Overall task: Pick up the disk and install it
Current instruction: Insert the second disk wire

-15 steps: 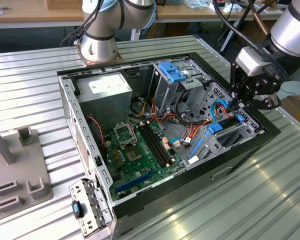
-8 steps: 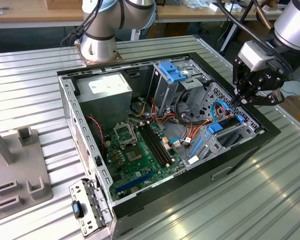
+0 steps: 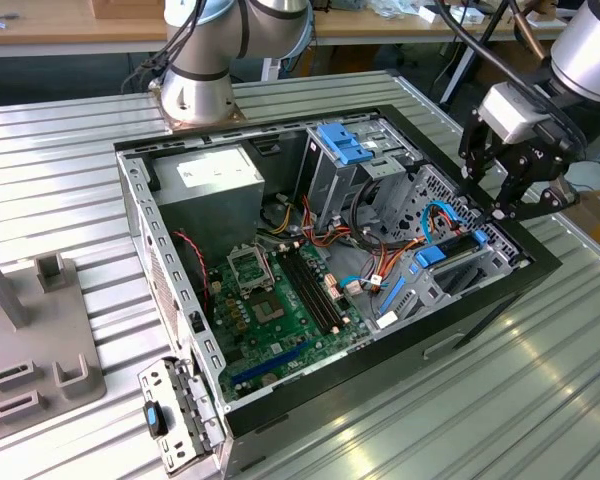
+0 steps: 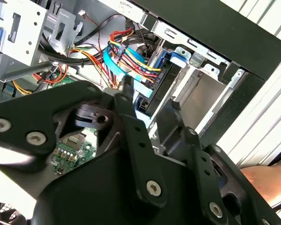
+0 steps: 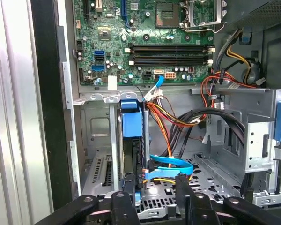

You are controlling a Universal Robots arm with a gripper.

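The disk is seen seated on edge in the drive bay of the case (blue carrier uppermost). The tool hovers just above the bay, fingers apart and empty; full seating should be verified by an even downward press

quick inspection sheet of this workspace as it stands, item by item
surface: ribbed silver metal table, carrying the open black computer case.
job's things: grey hard drive in its bright blue carrier, the disk, stands on edge in a bay at the case's corner, also in the exterior view.
clutter: grey plastic fixture at the exterior view's left; loose metal bracket by the case front.
grippers: black gripper hangs above the disk's corner of the case, holding nothing.
cables: thin blue cables and orange-red wire bundle beside the disk.
surroundings: wooden benches behind.
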